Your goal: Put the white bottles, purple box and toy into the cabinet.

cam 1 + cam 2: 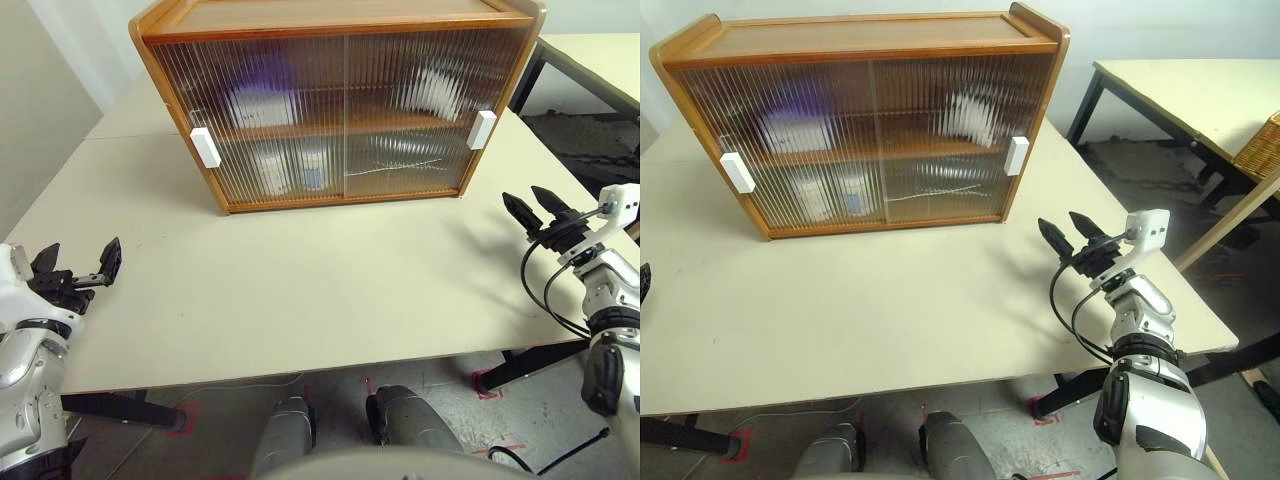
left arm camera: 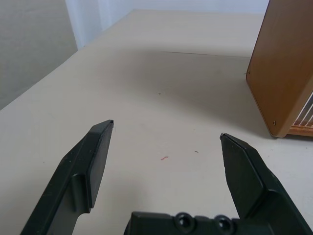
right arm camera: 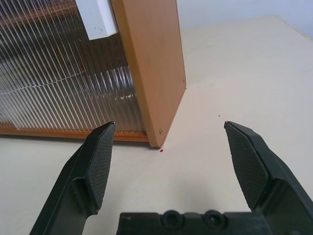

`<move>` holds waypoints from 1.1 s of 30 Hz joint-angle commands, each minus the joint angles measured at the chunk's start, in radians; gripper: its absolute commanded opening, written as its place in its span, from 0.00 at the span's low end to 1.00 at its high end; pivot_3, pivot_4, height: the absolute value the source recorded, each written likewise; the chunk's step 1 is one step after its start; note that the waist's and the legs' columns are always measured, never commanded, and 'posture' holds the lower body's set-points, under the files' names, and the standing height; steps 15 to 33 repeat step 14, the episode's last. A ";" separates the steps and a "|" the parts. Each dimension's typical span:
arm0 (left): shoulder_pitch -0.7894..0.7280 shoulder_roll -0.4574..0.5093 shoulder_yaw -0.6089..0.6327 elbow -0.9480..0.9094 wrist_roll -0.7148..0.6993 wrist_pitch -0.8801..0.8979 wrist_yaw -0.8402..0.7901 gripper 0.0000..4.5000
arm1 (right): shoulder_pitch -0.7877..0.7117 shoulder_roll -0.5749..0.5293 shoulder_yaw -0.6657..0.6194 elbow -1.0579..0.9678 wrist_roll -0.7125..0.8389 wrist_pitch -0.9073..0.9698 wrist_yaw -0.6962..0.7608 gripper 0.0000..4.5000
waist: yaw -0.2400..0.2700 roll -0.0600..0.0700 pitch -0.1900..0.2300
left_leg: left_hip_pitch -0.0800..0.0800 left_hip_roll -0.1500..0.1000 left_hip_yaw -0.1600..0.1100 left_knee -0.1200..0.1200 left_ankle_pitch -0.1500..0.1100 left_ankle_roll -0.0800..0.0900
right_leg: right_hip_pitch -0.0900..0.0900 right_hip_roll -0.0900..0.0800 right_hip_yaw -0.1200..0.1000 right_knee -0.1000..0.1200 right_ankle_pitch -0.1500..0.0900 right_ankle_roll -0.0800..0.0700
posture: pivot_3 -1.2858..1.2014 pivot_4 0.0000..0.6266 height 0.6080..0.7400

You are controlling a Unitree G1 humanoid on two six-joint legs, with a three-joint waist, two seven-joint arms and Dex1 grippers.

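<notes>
Both grippers, left (image 1: 78, 262) and right (image 1: 535, 206), hang spread and empty at the table's (image 1: 330, 290) side edges; the items sit behind the closed cabinet (image 1: 340, 100) doors at the far edge, the right gripper nearer.

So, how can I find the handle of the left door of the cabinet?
Start at the wooden cabinet on the table. On its ribbed left door, go to the outer edge at mid height. The handle is a white block; the other one is on the right door.
</notes>
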 commanded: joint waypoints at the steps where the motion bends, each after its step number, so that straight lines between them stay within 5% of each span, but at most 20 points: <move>1: 0.006 0.007 0.011 0.016 -0.002 -0.007 -0.009 1.00 | 0.013 0.007 -0.004 -0.003 -0.004 -0.008 0.005 0.99 | 0.000 0.000 0.000 | 0.000 0.000 0.000 0.000 0.000 0.000 | 0.000 0.000 0.000 0.000 0.000 0.000 | 0.45 0.08 1.00; 33: -0.011 0.016 0.034 0.032 -0.017 -0.094 -0.068 1.00 | 0.008 0.001 -0.018 -0.001 -0.001 -0.022 -0.008 0.99 | -0.005 0.000 0.000 | 0.000 0.000 0.000 0.000 0.000 0.000 | 0.000 0.000 0.000 0.000 0.000 0.000 | 0.45 0.09 1.00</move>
